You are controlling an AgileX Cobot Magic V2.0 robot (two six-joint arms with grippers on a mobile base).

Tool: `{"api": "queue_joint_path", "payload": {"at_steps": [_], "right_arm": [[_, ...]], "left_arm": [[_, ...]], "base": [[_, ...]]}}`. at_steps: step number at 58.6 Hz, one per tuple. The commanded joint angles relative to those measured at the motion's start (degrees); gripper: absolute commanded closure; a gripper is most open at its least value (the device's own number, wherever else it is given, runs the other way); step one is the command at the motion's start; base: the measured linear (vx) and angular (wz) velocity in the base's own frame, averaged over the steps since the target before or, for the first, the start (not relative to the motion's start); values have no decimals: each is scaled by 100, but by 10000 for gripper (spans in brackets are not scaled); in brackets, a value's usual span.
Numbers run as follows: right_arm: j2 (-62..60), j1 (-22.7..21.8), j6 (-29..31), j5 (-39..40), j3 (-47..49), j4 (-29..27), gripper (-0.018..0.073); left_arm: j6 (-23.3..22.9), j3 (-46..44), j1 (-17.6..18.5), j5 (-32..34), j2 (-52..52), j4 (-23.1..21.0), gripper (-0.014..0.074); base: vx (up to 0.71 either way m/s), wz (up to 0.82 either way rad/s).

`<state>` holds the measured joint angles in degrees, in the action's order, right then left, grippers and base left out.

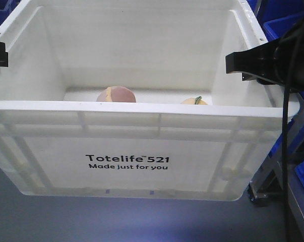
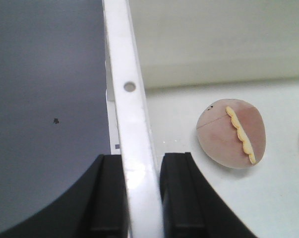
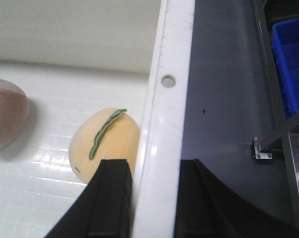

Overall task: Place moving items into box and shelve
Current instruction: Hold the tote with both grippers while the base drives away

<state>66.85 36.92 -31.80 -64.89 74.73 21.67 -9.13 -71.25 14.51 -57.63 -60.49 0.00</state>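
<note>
The white box (image 1: 126, 161), printed "Totelife 521", fills the front view and hangs off the floor between my two arms. My left gripper (image 2: 142, 198) is shut on the box's left rim (image 2: 132, 124), one finger outside and one inside. My right gripper (image 3: 154, 201) is shut on the right rim (image 3: 164, 124) the same way. Inside lie two moving items: a pinkish-brown toy with a yellow rim (image 2: 233, 133) (image 1: 116, 95) (image 3: 5, 119) and a pale yellow fruit toy with a green leaf (image 3: 107, 144) (image 1: 194, 101), close to the right wall.
Blue plastic bins (image 1: 285, 25) and a metal rack frame (image 1: 288, 136) stand to the right, also seen as a blue bin (image 3: 290, 64) in the right wrist view. Grey floor (image 2: 45, 109) lies below the box.
</note>
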Motion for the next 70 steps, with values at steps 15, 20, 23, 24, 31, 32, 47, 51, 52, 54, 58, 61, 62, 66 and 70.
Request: {"api": "queue_joint_path", "payload": {"at_steps": [15,20,23,24,31,32,47,51,52,54,58,61,62,66,70], "right_arm": [[-205,-16,130,722,232,617,495],[-205,-16,130,722,232,617,495],[-205,-16,130,722,232,617,495],[-205,-16,130,722,232,617,495],[-205,-16,130,722,232,617,495],[-205,-16,130,722,232,617,495],[-205,-16,130,722,232,617,495],[-205,-16,130,722,232,617,495],[-205,-16,130,722,232,617,495],[-205,-16,130,722,232,617,495],[-205,-16,130,722,232,617,495],[-205,-16,130,722,232,617,495],[-205,-16,130,722,232,617,495],[-205,-16,130,722,232,617,495],[-205,-16,130,722,232,617,495]], "left_arm": [[62,-249,23,765,146,145,558],[62,-249,23,765,146,145,558],[62,-249,23,765,146,145,558],[62,-249,23,765,146,145,558],[62,-249,23,765,146,145,558],[62,-249,23,765,146,145,558],[62,-249,23,765,146,145,558],[62,-249,23,765,146,145,558],[62,-249,23,765,146,145,558],[62,-249,23,765,146,145,558],[62,-249,23,765,146,145,558],[62,-249,23,765,146,145,558],[62,-249,23,765,146,145,558],[62,-249,23,765,146,145,558],[62,-249,23,765,146,145,558]], "base": [[39,2],[39,2],[39,2],[39,2],[39,1],[39,0],[39,1],[39,2],[38,3],[38,4],[37,4],[36,5],[36,6],[35,5],[34,5]]}}
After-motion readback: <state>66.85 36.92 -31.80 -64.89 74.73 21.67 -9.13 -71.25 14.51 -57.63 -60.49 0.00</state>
